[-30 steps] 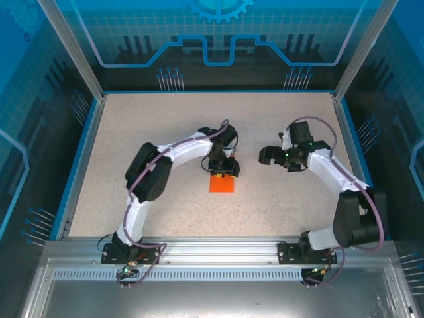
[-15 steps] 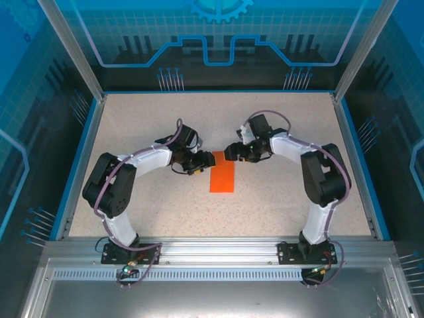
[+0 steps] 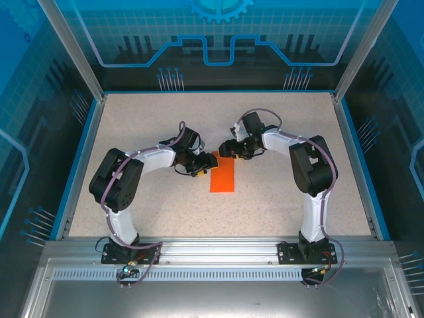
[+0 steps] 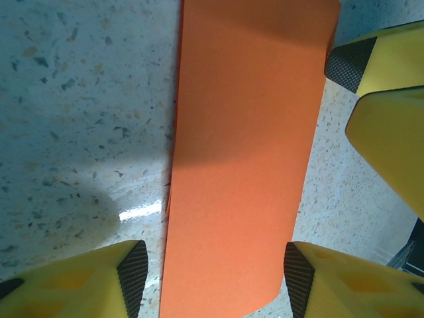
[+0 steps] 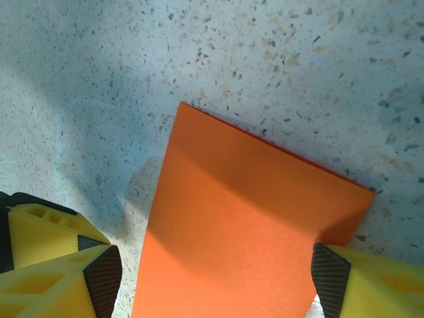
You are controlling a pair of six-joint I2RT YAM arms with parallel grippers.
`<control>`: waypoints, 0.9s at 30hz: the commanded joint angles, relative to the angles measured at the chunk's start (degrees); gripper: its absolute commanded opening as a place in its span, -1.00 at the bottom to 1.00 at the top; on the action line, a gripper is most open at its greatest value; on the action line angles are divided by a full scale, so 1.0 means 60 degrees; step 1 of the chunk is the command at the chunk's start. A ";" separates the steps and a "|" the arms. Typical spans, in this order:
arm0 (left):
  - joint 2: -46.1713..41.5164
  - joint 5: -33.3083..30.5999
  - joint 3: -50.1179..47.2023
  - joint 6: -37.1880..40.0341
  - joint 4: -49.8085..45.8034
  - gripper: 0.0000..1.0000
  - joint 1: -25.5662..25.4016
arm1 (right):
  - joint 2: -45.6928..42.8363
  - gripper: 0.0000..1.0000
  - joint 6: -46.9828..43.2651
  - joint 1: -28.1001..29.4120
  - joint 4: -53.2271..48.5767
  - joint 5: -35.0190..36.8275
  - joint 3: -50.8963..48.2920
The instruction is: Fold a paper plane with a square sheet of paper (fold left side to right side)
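Note:
The square sheet of paper [image 3: 222, 177] lies flat on the table as a narrow, upright orange rectangle, folded in half. My left gripper [image 3: 211, 161] is at its far left corner and my right gripper [image 3: 226, 151] at its far end, the two nearly meeting. In the left wrist view the paper [image 4: 245, 165] runs between my open left gripper [image 4: 213, 281], clear of both pads. The right gripper's yellow fingers [image 4: 387, 86] show beside the strip's other end. In the right wrist view the paper [image 5: 245, 225] spans my open right gripper [image 5: 215, 278], its edge touching the right pad [image 5: 329, 275].
The speckled beige table [image 3: 146, 126] is bounded by a blue rim and aluminium posts, with a metal rail along the near edge. Both arms arch inward from their bases toward the middle.
The right arm swung inward. The right gripper came from the right to the paper's far end and narrowed. The left gripper shifted to the paper's far left corner, uncovering its full length.

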 commanded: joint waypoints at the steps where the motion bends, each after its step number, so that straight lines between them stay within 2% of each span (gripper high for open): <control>1: 0.0198 0.0246 -0.0079 -0.0106 0.0108 0.20 -0.0001 | 0.0251 0.58 -0.0183 0.0094 -0.0074 -0.0027 0.0272; 10: 0.0400 0.0416 0.0004 -0.0146 0.0056 0.20 -0.0020 | 0.0468 0.51 -0.0279 0.0094 -0.0470 0.0531 0.0157; 14: 0.0585 0.0710 0.0015 -0.0241 0.0290 0.08 -0.0020 | 0.0424 0.42 -0.0309 0.0093 -0.0427 0.0541 0.0022; 27: 0.0800 0.1135 0.0016 -0.0274 0.0465 -0.28 -0.0026 | 0.0482 0.41 -0.0306 0.0098 -0.0310 0.0500 -0.0056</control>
